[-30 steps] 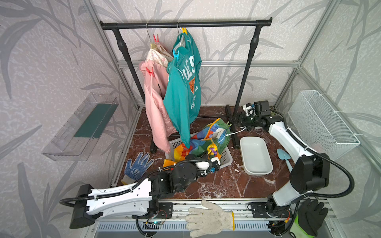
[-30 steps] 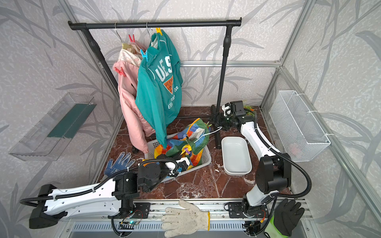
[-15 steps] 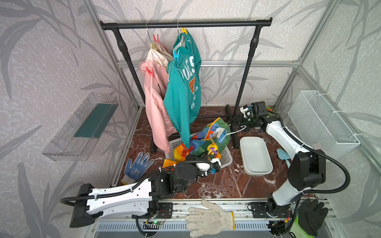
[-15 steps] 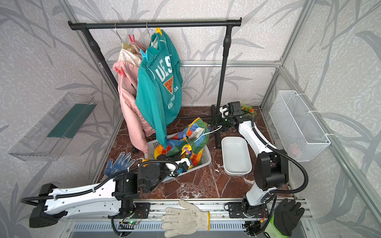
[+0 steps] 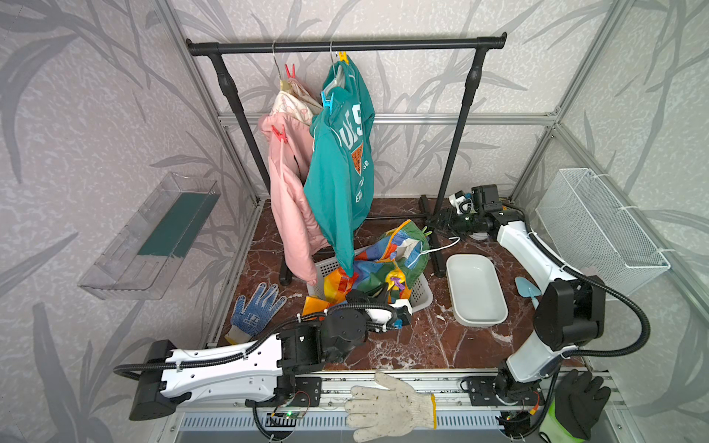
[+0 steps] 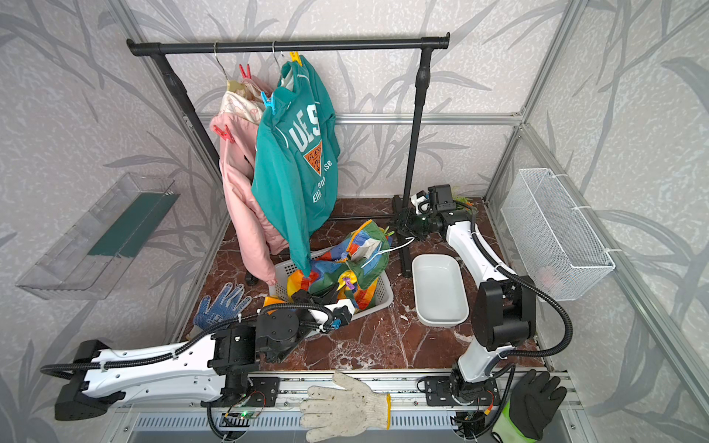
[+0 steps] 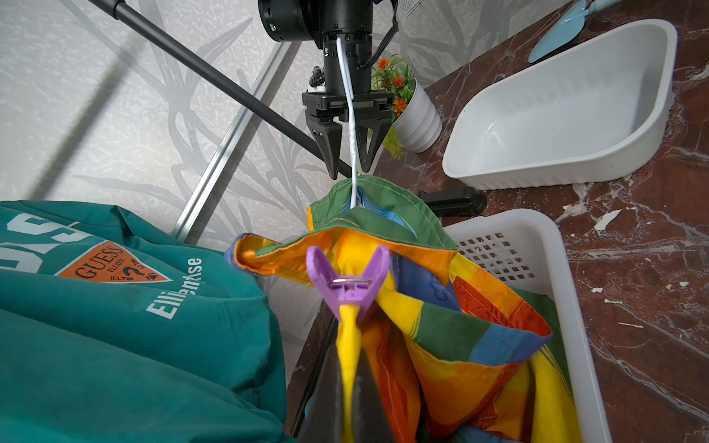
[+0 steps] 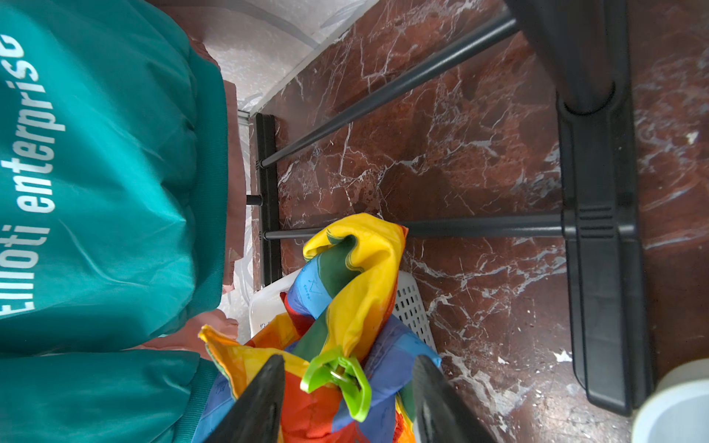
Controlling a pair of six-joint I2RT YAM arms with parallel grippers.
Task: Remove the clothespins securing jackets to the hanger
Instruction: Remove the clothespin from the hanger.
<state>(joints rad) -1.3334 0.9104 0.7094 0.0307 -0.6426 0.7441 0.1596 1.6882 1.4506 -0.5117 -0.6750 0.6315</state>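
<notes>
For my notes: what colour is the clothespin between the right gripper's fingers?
Light green; the clothespin shows best in the right wrist view.

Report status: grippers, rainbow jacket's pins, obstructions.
Left gripper shut on yellow fold of rainbow-striped jacket, next to purple plastic clothespin. Right gripper open, jaws straddling green plastic clothespin, not touching. Thin white hanger hook close by right gripper.

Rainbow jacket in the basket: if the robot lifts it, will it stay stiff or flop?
Probably floppy: the rainbow jacket lies crumpled with folds draped over the basket rim. Likely light, as its fabric looks thin. Its shiny cloth may slip.
</notes>
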